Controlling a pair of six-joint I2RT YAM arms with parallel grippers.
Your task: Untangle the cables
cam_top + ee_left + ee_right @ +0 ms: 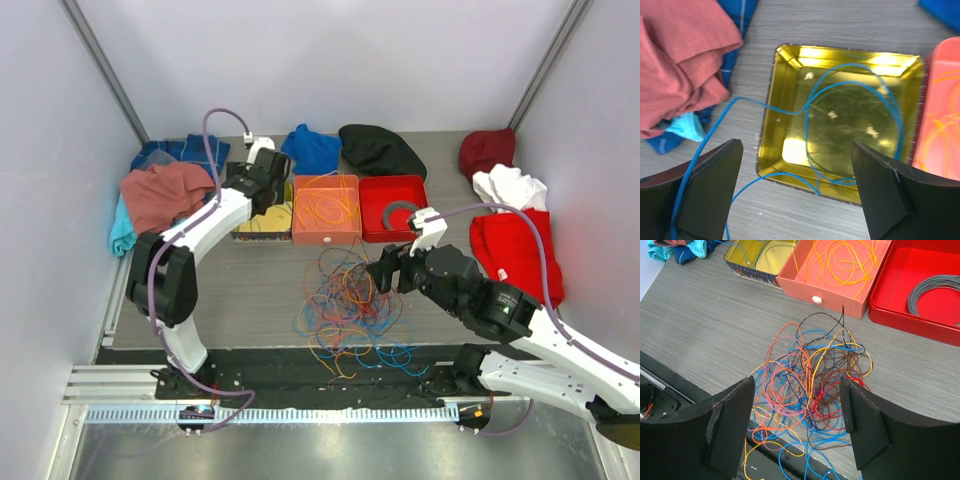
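Left claw (795, 147) hanging released over yellow tin (785, 54) holding blue cable (896, 107), orange tray (850, 302) holding orange cables (840, 260), red tray (910, 322) holding grey coil (915, 295), right claw (797, 382) hovering released over tangled cables (810, 375).

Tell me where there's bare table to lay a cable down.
Bare table lies left of the cable tangle, bordered by the yellow tray behind and the left arm. Crowded: the tangle itself, the tray row, and clothes at back and sides.

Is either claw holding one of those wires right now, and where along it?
Nothing is held. The left gripper stands open over the yellow tray, the blue cable lying loose across it; the right gripper hangs open above the tangle of cables.
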